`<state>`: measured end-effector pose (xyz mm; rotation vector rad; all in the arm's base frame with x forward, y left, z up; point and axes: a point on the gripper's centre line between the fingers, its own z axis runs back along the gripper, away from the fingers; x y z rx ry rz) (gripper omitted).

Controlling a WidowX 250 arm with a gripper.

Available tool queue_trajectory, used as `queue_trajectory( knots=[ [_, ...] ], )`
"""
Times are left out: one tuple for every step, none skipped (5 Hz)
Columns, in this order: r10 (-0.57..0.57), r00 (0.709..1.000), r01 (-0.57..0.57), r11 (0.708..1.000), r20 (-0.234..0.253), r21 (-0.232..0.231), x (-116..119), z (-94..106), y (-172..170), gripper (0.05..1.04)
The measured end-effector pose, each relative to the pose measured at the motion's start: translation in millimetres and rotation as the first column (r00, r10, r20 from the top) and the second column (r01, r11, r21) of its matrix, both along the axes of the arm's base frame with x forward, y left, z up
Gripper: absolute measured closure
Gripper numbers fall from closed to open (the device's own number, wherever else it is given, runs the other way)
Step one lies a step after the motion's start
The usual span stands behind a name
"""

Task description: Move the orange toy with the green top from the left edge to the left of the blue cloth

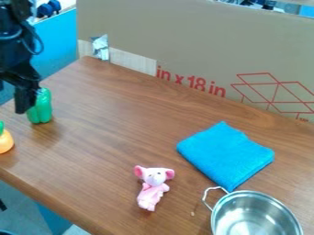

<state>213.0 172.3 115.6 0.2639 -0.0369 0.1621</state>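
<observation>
"So, where's the green toy pepper [42,108]?"

"Toward the wooden table's [116,119] far left, by the black gripper [23,103]: upright, glossy, with rounded lobes."

"Are the jaws clenched?"

"I can't tell whether they're released or grasping it."

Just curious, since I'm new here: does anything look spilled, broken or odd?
Nothing looks spilled or broken. The blue cloth lies folded a bit unevenly beside the metal pot, nothing more.
</observation>
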Motion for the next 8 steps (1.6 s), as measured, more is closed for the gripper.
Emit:
queue_trajectory(
  knots=[
    [-0.031, 0.999, 0.03, 0.998, -0.024, -0.059, -6.1, -11.4, 12.0, 0.082],
    [-0.031, 0.999, 0.028, 0.994, -0.029, -0.104, -6.7, -21.7, 18.4, 0.082],
    [-0.025, 0.999, 0.021, 0.992, -0.034, -0.128, -6.1, -32.3, 22.3, 0.082],
    [-0.011, 0.998, 0.005, 0.993, -0.054, -0.116, -6.5, -39.8, 27.8, 0.082],
    [-0.001, 0.997, -0.009, 0.993, -0.081, -0.117, -5.4, -50.2, 33.3, 0.082],
    [0.011, 0.994, -0.024, 0.992, -0.107, -0.122, -6.4, -61.5, 44.0, 0.082],
    [0.036, 0.994, -0.049, 0.991, -0.102, -0.128, -8.3, -64.3, 49.2, 0.144],
    [0.03, 0.996, -0.041, 0.99, -0.08, -0.137, -5.0, -64.8, 47.1, 0.408]
  ],
)
